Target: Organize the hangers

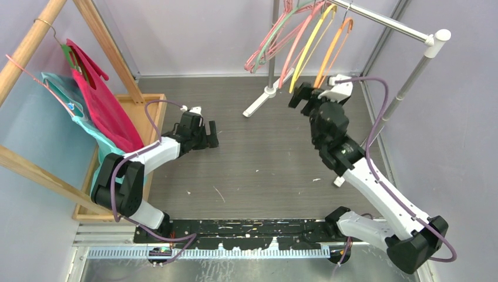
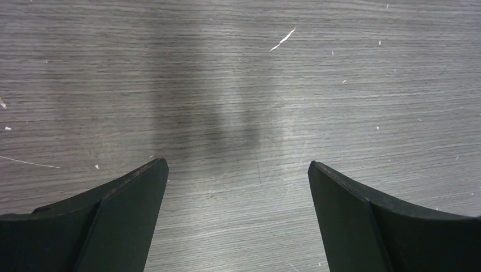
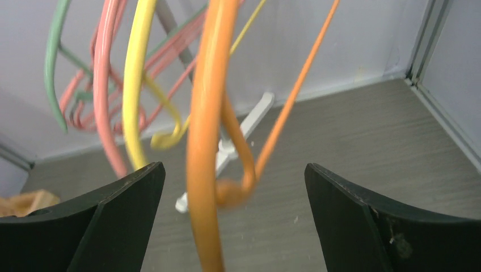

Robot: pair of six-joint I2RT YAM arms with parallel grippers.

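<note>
Dangling from the rail (image 1: 387, 22), the orange hanger (image 3: 204, 113) sits inside the released right pincer (image 3: 235, 167); the left pincer (image 2: 238, 164) gapes too.

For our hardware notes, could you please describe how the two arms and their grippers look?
The left arm and right arm share white link shells and black joint housings, each trailed by a looping purple cable. The left gripper and right gripper carry matte black fingers, broad at the base and curving to narrow tips.
</note>
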